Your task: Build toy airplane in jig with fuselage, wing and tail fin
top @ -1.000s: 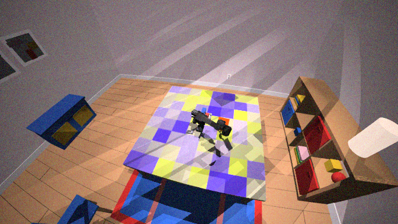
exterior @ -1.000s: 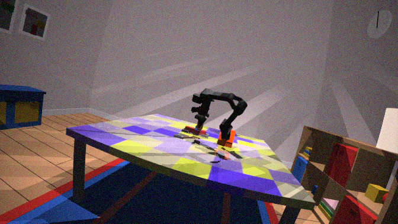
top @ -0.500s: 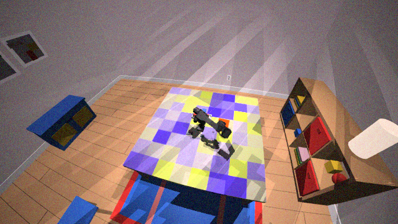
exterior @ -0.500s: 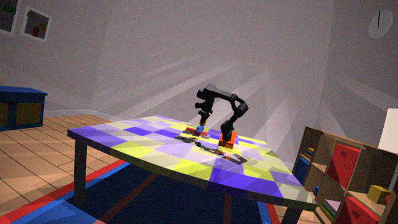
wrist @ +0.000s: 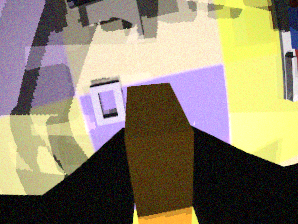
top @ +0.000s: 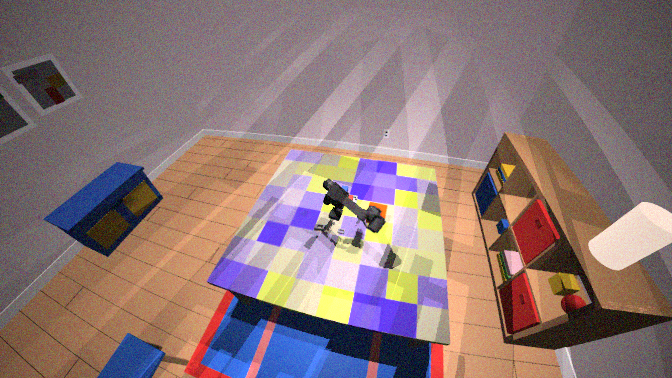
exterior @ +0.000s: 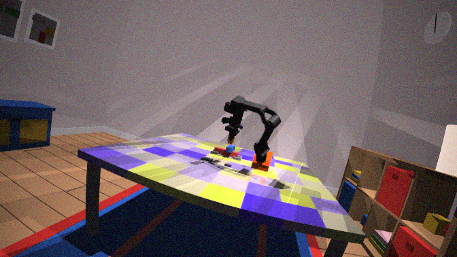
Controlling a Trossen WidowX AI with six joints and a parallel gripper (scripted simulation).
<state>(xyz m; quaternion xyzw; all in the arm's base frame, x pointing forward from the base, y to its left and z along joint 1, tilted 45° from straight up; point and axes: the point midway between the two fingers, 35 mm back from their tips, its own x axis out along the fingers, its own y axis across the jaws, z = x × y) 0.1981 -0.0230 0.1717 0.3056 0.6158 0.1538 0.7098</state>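
My gripper [exterior: 231, 136] [wrist: 153, 133] is shut on the orange-yellow tail fin [exterior: 232, 140] [wrist: 159, 165] and holds it above the table. In the top view the arm hides the fin. The red fuselage [exterior: 221, 149] lies in the white jig [exterior: 238, 158] [wrist: 288, 80], with the blue wing [exterior: 230, 148] [top: 345, 189] on top of it. Whether both are fully seated is too small to tell. In the wrist view the jig shows only at the right edge, so the fin is off to one side of it. The tail socket cannot be made out.
A small white rectangular frame [wrist: 95, 107] [top: 320, 228] lies on the patchwork table [top: 340, 300] [exterior: 221, 195]. An orange block [top: 381, 206] [exterior: 269, 159] is at the arm's base. Dark shadows of the arm fall across the table.
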